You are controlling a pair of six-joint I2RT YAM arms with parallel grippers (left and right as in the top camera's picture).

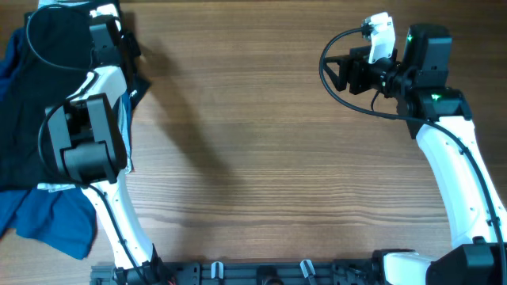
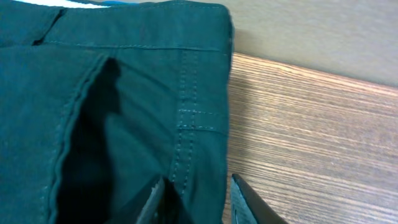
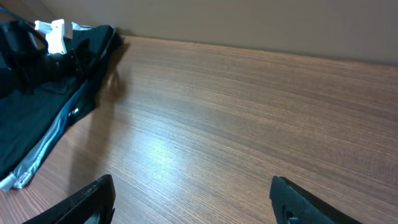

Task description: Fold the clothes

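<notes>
The black shorts [image 1: 24,119] lie at the left edge of the wooden surface [image 1: 261,142] and run out of the overhead picture. The left arm [image 1: 83,138] covers much of them, so their full outline cannot be made out. Seen from the left wrist, the left jaws stand narrowly apart astride the shorts' stitched side edge, one finger [image 2: 155,202] over the cloth and the other [image 2: 249,202] on the wood side. Whether they pinch it I cannot tell. A blue cloth [image 1: 55,222] pokes out beneath the shorts, partly cut off. The right jaws hang wide open and empty above the wood, well apart from the shorts, with only their fingertips [image 3: 93,199] showing.
</notes>
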